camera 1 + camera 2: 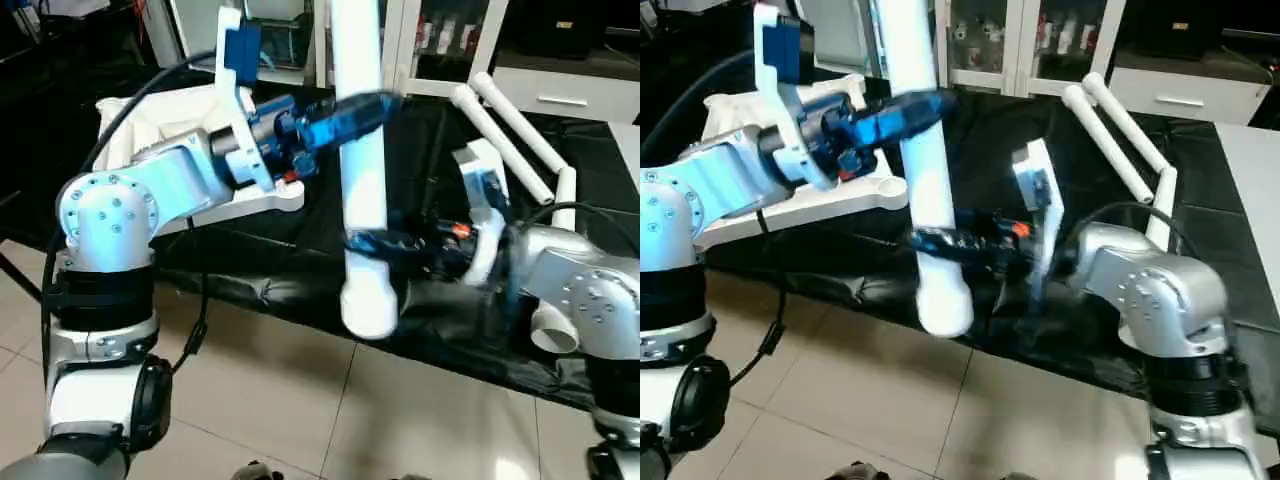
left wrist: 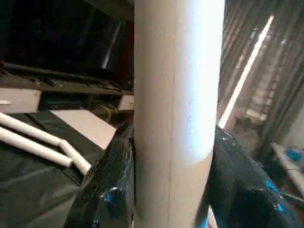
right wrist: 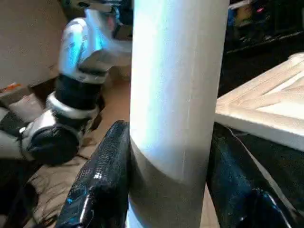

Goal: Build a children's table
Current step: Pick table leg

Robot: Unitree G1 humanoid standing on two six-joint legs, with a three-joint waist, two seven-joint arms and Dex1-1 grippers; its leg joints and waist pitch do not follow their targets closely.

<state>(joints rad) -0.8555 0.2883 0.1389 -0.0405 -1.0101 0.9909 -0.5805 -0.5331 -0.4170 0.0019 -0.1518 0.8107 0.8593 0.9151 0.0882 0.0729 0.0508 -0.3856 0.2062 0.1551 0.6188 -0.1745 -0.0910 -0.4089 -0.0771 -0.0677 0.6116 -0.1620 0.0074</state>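
A long white leg (image 1: 365,190) stands upright in front of the black table, its wide round end lowest. My left gripper (image 1: 360,110) is shut on its upper part, with black fingers (image 2: 109,190) pressed against both sides of the tube. My right gripper (image 1: 375,243) is shut on the leg lower down, its fingers (image 3: 102,180) hugging the tube just above the wide end. The white tabletop (image 1: 840,200) lies on the table to the left, behind my left forearm, ribbed side up.
Three more white legs (image 1: 510,130) lie at the back right of the black-covered work table (image 1: 280,270). One of them (image 1: 565,200) reaches toward my right arm. Tiled floor lies below the table's front edge. Cabinets and a white drawer unit (image 1: 560,95) stand behind.
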